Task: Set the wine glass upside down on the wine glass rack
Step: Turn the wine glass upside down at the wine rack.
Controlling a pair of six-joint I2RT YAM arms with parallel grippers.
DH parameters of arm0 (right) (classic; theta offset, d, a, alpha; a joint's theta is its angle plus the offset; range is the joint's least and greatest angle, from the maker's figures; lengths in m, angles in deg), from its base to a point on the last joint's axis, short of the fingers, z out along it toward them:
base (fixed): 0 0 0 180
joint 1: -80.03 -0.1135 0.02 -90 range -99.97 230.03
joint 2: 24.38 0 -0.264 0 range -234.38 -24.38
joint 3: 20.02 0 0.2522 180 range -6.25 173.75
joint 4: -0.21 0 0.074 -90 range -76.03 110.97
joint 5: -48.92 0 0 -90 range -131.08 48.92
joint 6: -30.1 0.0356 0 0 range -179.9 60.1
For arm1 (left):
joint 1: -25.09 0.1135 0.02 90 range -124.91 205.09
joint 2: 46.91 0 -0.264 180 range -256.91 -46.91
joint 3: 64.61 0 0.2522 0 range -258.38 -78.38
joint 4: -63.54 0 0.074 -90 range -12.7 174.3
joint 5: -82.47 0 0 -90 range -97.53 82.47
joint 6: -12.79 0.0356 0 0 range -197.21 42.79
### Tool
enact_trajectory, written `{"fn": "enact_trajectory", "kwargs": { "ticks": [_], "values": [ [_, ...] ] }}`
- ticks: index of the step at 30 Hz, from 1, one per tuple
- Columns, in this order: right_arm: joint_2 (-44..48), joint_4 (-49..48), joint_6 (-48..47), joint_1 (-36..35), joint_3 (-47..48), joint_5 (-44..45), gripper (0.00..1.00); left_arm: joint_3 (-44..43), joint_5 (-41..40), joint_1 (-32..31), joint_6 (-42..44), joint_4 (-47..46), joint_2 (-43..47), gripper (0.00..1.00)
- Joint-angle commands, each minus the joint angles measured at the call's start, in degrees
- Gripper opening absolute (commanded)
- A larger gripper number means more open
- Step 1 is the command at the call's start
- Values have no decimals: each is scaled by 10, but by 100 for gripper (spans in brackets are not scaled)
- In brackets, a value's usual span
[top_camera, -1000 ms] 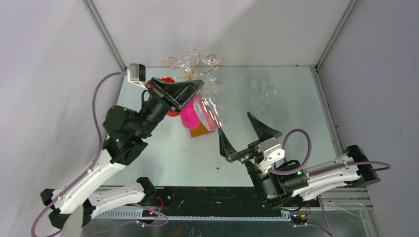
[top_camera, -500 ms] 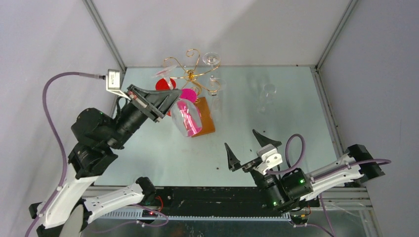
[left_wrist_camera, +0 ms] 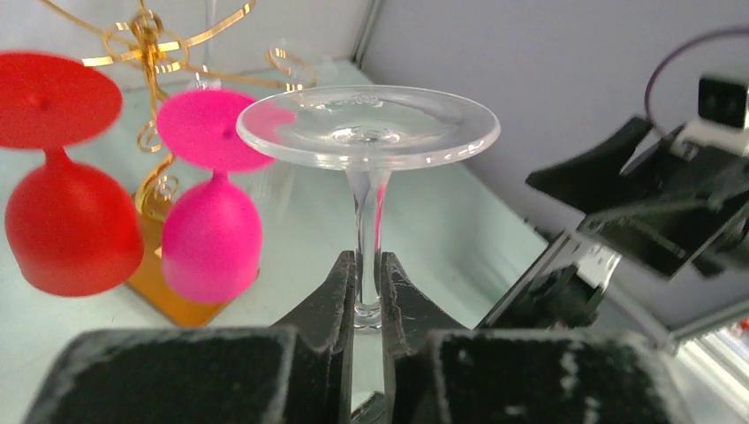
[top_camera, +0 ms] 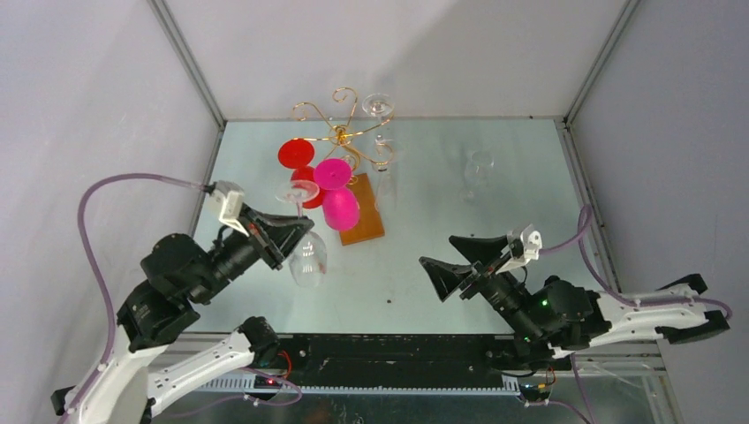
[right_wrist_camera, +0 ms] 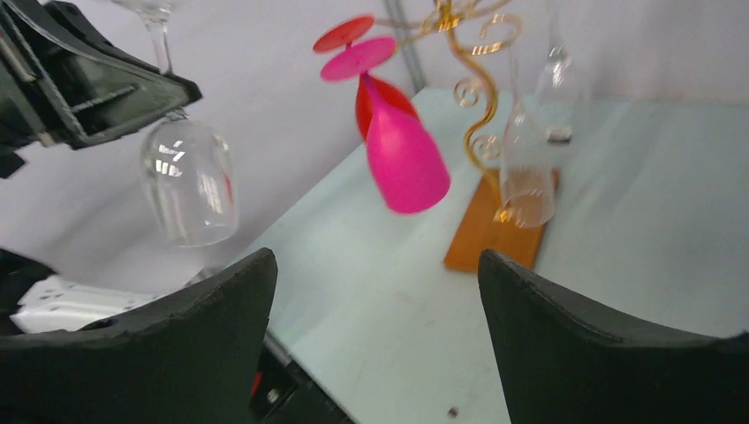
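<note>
A pale green table [top_camera: 530,221] sits between plain grey walls. At its far middle stands the rack [top_camera: 338,134], gold wire on a brown wooden base [top_camera: 369,228]. The base is partly covered by a pink glass [top_camera: 340,208], which hangs bowl-down beside a red glass [top_camera: 296,154]. The left claw [left_wrist_camera: 368,269] is pinched narrow on the stem of the clear wine glass [left_wrist_camera: 366,128]. It holds the glass upside down in the air, in front of the rack and apart from it. From the wrist the bowl is hidden behind the fingers. The right claw [top_camera: 438,251] gapes wide and empty. A third hanging glass [top_camera: 379,106] and a lone glass [top_camera: 478,166] on the table are faint and hard to make out.
</note>
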Motion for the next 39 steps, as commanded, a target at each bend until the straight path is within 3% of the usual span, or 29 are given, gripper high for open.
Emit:
{"fn": "enact_trajectory", "kwargs": {
  "ticks": [1,5,10,19,32,39],
  "values": [
    [15,256,293,53,15,-137,86,53,59,1,61,-30,42,0],
    [-13,286,369,84,25,-211,85,116,115,0,115,-44,67,0],
    [-62,274,396,130,44,-308,86,169,172,0,182,-50,78,0],
    [-73,202,480,200,49,-472,82,303,259,0,248,-167,141,0],
    [-117,57,569,226,49,-569,75,362,346,0,337,-214,165,0],
    [-144,40,624,242,49,-554,61,362,377,0,354,-228,167,0]
  ]
}}
